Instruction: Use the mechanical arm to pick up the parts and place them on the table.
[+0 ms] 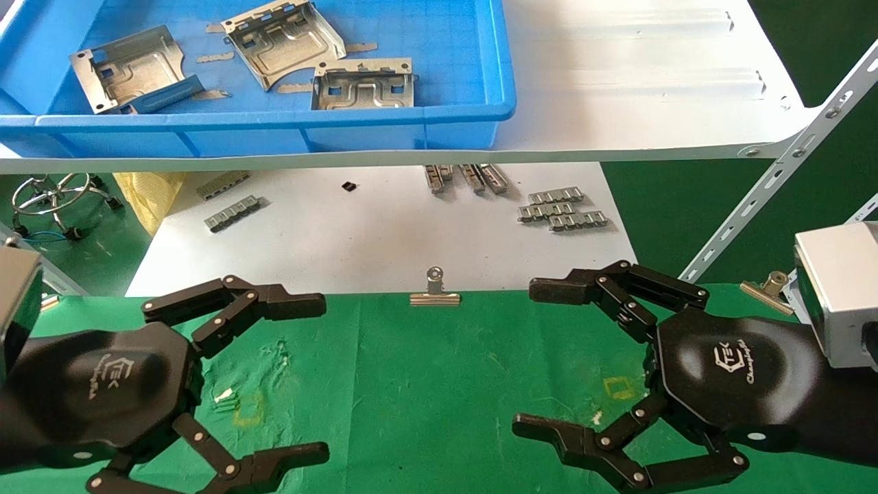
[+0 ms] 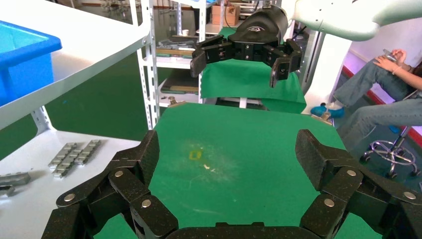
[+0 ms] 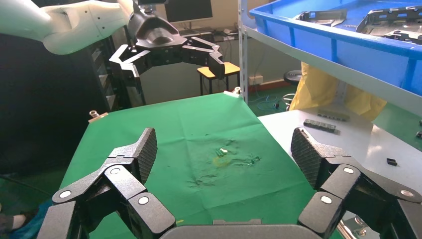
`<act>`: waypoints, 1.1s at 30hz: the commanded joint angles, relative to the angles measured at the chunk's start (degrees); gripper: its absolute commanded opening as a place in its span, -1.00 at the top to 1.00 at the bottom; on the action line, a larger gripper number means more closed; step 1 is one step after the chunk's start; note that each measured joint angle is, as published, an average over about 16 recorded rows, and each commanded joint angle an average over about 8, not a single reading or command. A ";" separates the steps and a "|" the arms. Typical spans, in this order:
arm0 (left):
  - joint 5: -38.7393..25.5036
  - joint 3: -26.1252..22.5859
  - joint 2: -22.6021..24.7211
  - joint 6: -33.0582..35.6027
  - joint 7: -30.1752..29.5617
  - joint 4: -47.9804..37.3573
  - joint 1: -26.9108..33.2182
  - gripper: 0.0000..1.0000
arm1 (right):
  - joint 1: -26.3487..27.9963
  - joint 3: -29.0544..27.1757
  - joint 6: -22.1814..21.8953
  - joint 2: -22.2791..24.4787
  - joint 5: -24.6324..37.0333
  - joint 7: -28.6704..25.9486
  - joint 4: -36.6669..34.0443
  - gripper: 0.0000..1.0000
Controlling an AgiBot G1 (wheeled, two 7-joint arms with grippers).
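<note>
My left jaws (image 1: 274, 374) at lower left and my right jaws (image 1: 549, 360) at lower right both hover spread wide and empty above the green counter (image 1: 425, 384). Three metal plates (image 1: 285, 38) lie in the blue bin (image 1: 274, 123) on the white shelf (image 1: 651, 82), upper left.

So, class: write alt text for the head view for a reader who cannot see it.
Two open black tools, left tool and right tool, hover over the green table. Three silver parts lie in a blue bin on a white shelf behind.
</note>
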State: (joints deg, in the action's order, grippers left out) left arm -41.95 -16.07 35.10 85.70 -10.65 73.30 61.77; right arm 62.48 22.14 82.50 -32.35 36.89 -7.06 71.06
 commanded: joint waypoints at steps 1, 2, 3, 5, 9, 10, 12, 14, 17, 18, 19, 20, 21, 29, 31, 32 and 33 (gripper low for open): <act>0.00 0.00 0.00 0.00 0.00 0.00 0.00 -1.00 | 0.00 0.00 0.00 0.00 0.00 0.00 0.00 1.00; 0.00 0.00 0.00 0.00 0.00 0.00 0.00 -1.00 | 0.00 0.00 0.00 0.00 0.00 0.00 0.00 1.00; 0.00 0.00 0.00 0.00 0.00 0.00 0.00 -1.00 | 0.00 0.00 0.00 0.00 0.00 0.00 0.00 1.00; 0.00 0.00 0.00 0.00 0.00 0.00 0.00 -1.00 | 0.00 0.00 0.00 0.00 0.00 0.00 0.00 1.00; 0.00 0.00 0.00 0.00 0.00 0.00 0.00 -1.00 | 0.00 0.00 0.00 0.00 0.00 0.00 0.00 1.00; 0.00 0.00 0.00 0.00 0.00 0.00 0.00 -1.00 | 0.00 0.00 0.00 0.00 0.00 0.00 0.00 1.00; 0.00 0.00 0.00 0.00 0.00 0.00 0.00 -1.00 | 0.00 0.00 0.00 0.00 0.00 0.00 0.00 1.00; 0.00 0.00 0.00 0.00 0.00 0.00 0.00 -1.00 | 0.00 0.00 0.00 0.00 0.00 0.00 0.00 1.00; 0.00 0.00 0.00 0.00 0.00 0.00 0.00 -1.00 | 0.00 0.00 0.00 0.00 0.00 0.00 0.00 1.00; 0.00 0.00 0.00 0.00 0.00 0.00 0.00 -1.00 | 0.00 0.00 0.00 0.00 0.00 0.00 0.00 1.00; 0.00 0.00 0.00 0.00 0.00 0.00 0.00 -1.00 | 0.00 0.00 0.00 0.00 0.00 0.00 0.00 1.00; 0.00 0.00 0.00 0.00 0.00 0.00 0.00 -1.00 | 0.00 0.00 0.00 0.00 0.00 0.00 0.00 1.00; 0.00 0.00 0.00 0.00 0.00 0.00 0.00 -1.00 | 0.00 0.00 0.00 0.00 0.00 0.00 0.00 1.00; 0.00 0.00 0.00 0.00 0.00 0.00 0.00 -1.00 | 0.00 0.00 0.00 0.00 0.00 0.00 0.00 1.00; 0.00 0.00 0.00 0.00 0.00 0.00 0.00 -1.00 | 0.00 0.00 0.00 0.00 0.00 0.00 0.00 1.00; 0.00 0.00 0.00 0.00 0.00 0.00 0.00 -1.00 | 0.00 0.00 0.00 0.00 0.00 0.00 0.00 1.00; 0.00 0.00 0.00 0.00 0.00 0.00 0.00 -1.00 | 0.00 0.00 0.00 0.00 0.00 0.00 0.00 1.00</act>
State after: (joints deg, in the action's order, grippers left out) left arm -41.97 -16.05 35.09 85.68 -10.62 73.33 61.79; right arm 62.48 22.14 82.50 -32.35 36.89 -7.06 71.06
